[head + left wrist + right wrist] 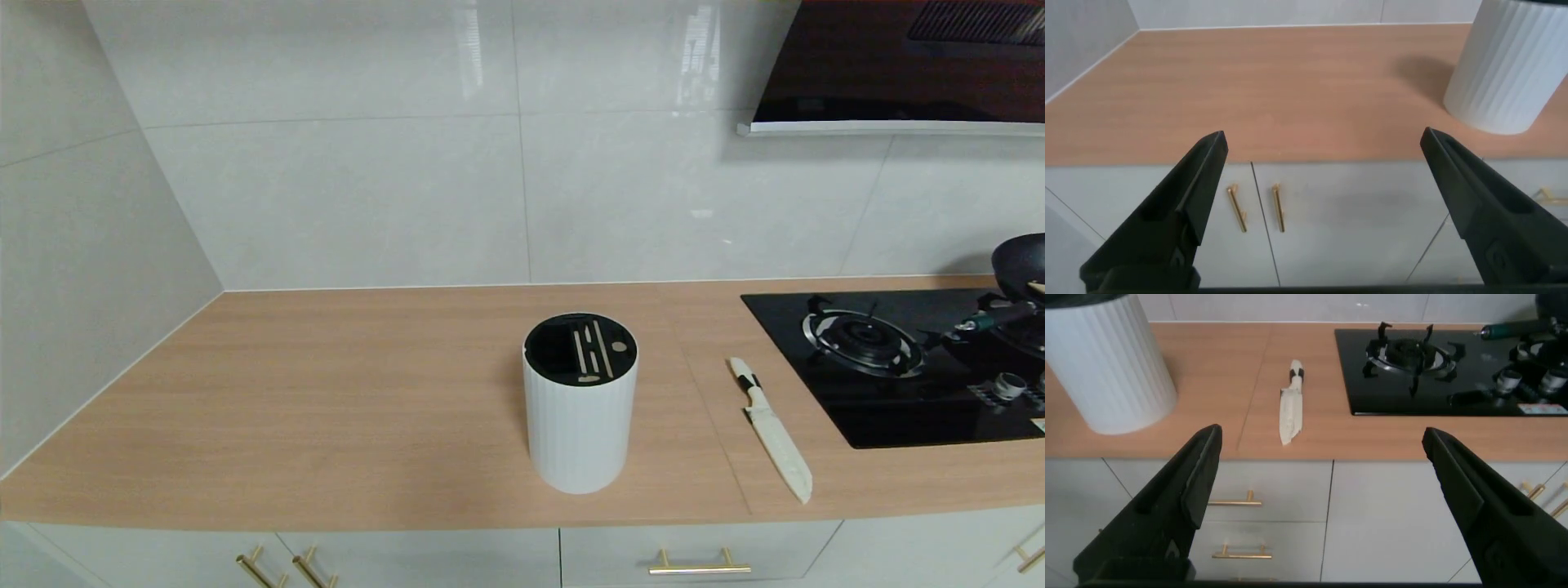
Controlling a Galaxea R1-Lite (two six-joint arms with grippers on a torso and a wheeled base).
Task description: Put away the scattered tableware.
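Knife loose on the tabletop, holder waiting, both grippers empty.
Head view: a white ribbed knife holder (580, 408) stands upright mid-tabletop (326, 392), its black slotted top facing up, likely so blades drop in from above. The pale knife (771, 429) lies flat to its right, between holder and gas hob (882, 367), handle far, tip near the front edge, still to be stowed. Left wrist view: the left gripper (1323, 212) is spread wide and holds nothing, short of the near edge by the cabinet doors, the holder off to its right. Right wrist view: the right gripper (1319, 506), also released and empty, faces the knife, so it seems better placed to take it.
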